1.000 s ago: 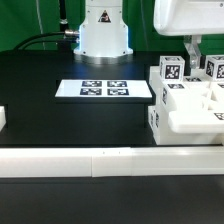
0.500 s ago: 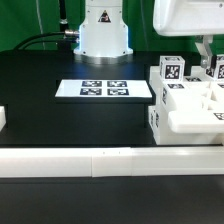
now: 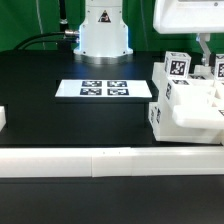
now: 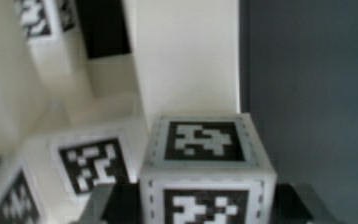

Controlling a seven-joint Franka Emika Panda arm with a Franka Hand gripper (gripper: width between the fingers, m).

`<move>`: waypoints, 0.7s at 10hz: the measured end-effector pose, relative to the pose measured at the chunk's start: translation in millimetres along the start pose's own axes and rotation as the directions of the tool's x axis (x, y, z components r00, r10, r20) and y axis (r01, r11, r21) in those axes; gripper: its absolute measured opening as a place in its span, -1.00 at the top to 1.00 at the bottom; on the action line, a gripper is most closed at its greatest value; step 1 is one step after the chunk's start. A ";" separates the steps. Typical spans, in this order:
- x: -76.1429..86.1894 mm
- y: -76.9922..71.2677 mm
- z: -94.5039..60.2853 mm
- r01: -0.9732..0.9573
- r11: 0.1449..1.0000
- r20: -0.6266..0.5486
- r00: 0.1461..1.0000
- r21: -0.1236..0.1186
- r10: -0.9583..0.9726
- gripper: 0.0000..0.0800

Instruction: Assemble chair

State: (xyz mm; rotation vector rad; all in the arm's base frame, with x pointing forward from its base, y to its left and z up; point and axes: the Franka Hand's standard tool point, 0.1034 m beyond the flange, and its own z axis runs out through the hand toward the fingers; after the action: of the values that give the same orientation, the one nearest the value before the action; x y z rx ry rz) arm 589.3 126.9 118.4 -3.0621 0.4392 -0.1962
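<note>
Far off to the exterior view's left of the gripper (image 3: 203, 62), the marker board (image 3: 104, 89) lies flat on the black table (image 3: 60, 125), with the robot's white base (image 3: 105, 30) behind it; nearer the camera, the long white rail (image 3: 100, 160) runs across the table's front edge. The chair (image 3: 190, 100) sits directly beneath the gripper, at the exterior view's right, a cluster of white slabs and tagged posts; the fingers reach down among its upright posts. In the wrist view the jaws stand narrow, one dark finger (image 4: 311, 203) on each side of a tagged square post (image 4: 202, 170), clamped on it.
</note>
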 end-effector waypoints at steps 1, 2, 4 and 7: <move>0.3 0.6 0.0 -0.066 0.998 0.000 0.998 0.001 0.066 0.29; 1.3 2.9 0.3 -0.182 0.983 0.000 0.983 0.007 0.182 0.29; 2.2 4.4 0.5 -0.271 0.962 -0.001 0.962 0.012 0.271 0.29; 3.1 6.9 0.8 -0.436 0.900 0.009 0.900 0.018 0.436 0.29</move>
State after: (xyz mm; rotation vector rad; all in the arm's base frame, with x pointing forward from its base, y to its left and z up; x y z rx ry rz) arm 590.4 119.4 117.6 -2.8439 1.0940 -0.1708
